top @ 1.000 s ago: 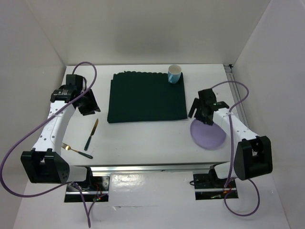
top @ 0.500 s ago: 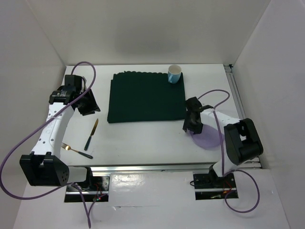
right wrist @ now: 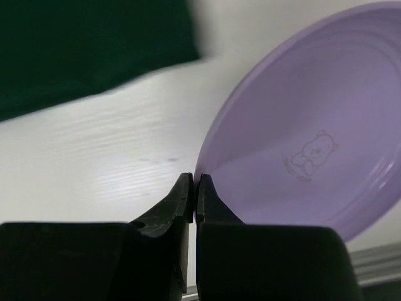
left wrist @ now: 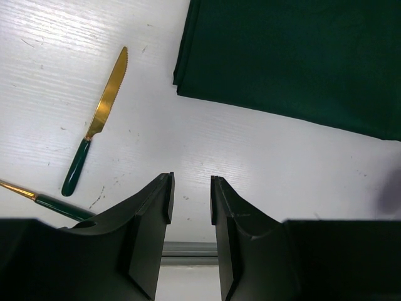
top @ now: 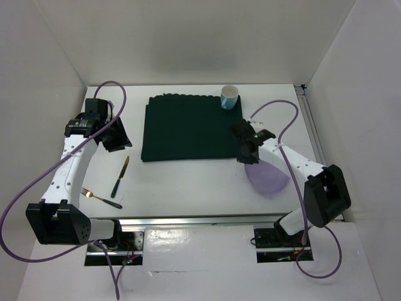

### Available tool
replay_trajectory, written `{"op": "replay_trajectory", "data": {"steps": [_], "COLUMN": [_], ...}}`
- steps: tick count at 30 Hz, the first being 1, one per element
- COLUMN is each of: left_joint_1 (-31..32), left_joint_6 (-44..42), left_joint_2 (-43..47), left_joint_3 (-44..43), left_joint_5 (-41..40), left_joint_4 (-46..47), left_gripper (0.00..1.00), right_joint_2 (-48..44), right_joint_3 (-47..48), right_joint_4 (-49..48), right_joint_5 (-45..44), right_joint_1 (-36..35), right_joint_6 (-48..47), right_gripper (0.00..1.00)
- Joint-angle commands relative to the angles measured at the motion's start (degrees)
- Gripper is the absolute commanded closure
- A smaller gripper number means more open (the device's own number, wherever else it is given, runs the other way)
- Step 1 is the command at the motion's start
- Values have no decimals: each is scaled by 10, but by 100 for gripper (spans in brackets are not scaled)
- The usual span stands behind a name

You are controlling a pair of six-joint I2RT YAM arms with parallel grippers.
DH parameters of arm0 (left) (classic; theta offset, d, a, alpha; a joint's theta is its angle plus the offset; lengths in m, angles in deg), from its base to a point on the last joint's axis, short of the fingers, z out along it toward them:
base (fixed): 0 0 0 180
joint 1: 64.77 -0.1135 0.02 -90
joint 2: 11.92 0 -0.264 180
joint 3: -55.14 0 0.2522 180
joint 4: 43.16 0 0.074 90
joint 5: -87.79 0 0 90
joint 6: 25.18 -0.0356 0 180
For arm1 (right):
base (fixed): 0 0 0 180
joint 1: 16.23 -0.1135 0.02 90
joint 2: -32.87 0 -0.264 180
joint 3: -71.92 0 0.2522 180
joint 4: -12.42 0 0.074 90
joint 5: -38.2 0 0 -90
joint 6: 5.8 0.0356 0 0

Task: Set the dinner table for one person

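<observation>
Dinner table [top: 188,182]: large white top filling the floor of a white-walled enclosure. A metal rail [top: 200,221] ran along its near edge, with both arm bases just beyond it.

On the table, far centre: a dark green cloth [top: 193,128], square and lying flat. A light blue cup [top: 229,97] stood upright on the cloth's far right corner.

Left of the cloth, on bare table: a knife [top: 119,177] with a gold blade and a dark green handle, blade pointing away from the bases. A fork [top: 100,198] of the same make lay nearer the rail, close to the knife's handle but apart from it.

Right of the cloth's near right corner: a lavender plate [top: 268,179] held off the table, with a small bear outline [right wrist: 310,157] printed inside it.

Right fingers [right wrist: 178,204]: pressed together with no gap showing, pinching the plate's rim on the side facing the cloth. The right arm [top: 294,164] reached from its base across the plate toward the cloth corner.

Left fingers [left wrist: 150,219]: parted to a narrow gap, nothing between them and only bare table showing through. They hung over the table left of the cloth, beyond the knife's tip.

Purple cables [top: 116,88] looped off both arms.
</observation>
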Motion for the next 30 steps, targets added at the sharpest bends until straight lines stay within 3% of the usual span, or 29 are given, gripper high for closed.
{"op": "replay_trajectory", "data": {"steps": [1,9,16,30], "left_joint_1": [2,2,2,2], "left_joint_6": [-8,13,41,56], "left_joint_2": [4,4,24,61], "left_joint_3": [-1,-29,-29,-1], "left_joint_5": [8,19,-48,-73], "left_joint_4": [8,13,5,11], "left_gripper": [54,54,54,54], "right_joint_2": [-12,197,369,491], "right_joint_3": [114,405,604,708], "right_joint_4": [42,60,66,24], "right_joint_5": [-53,-57,-6,62], "right_joint_1": [-55,-171,-188,-135], "right_joint_6": [3,-65,-109,-174], "right_gripper": [100,100,100,100]}}
